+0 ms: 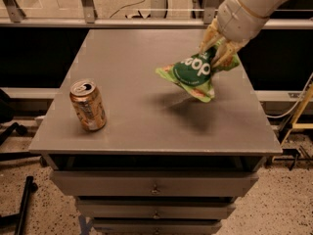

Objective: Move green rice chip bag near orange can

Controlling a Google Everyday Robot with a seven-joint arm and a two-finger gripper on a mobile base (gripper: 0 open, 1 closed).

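Note:
The green rice chip bag (pixel 192 73) is light green with a dark-green round logo and white letters. It hangs tilted above the right half of the grey table (pixel 146 126), with its shadow on the tabletop below it. My gripper (pixel 218 49) comes in from the upper right and is shut on the bag's upper right corner. The orange can (pixel 88 105) stands upright near the table's front left, well apart from the bag, its silver top and pull tab showing.
The table is a drawer cabinet with drawer fronts (pixel 154 189) below its front edge. A rail (pixel 122 22) runs behind the table. A cable and a yellow frame (pixel 298 116) stand to the right. The floor is speckled.

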